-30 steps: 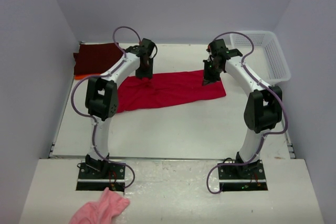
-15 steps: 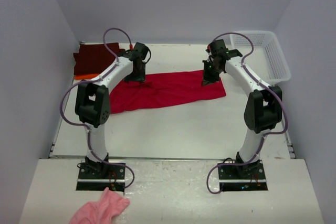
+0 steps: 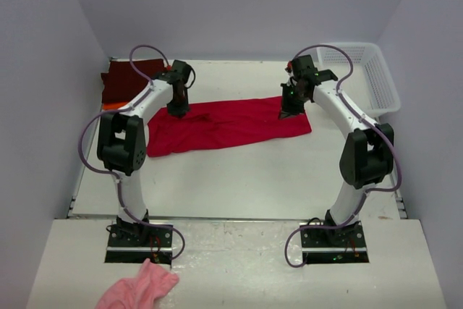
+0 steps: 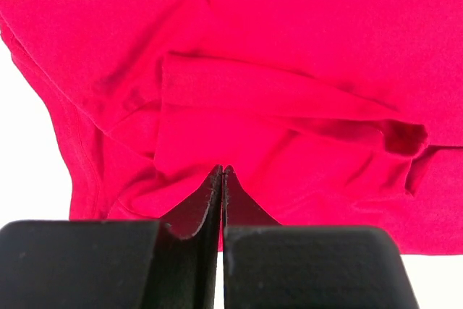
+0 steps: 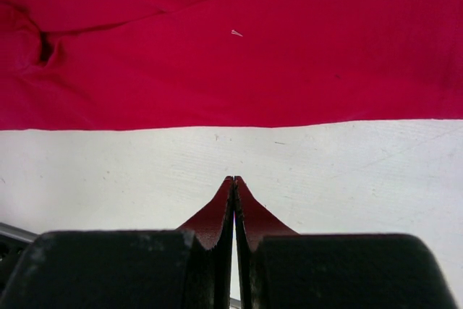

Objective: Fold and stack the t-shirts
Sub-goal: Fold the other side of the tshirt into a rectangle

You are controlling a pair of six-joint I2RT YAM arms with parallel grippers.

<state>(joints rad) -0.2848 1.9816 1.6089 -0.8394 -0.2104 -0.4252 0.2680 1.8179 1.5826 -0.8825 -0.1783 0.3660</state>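
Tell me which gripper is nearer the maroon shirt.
Left. The left gripper is just right of the maroon shirt, at the red shirt's left end; the right gripper is near its far right end.

The bright red t-shirt [image 3: 231, 124] is soft, matt, creased cloth; the table [image 3: 239, 179] matt white, faintly scuffed; the basket [image 3: 376, 77] white plastic lattice.

No legible text, labels, brands, numbers or signs in any view. Red shirt [image 3: 228, 122]: plain, no print or tag seen. Basket [image 3: 362, 70]: unmarked. Arms: no markings can be made out.
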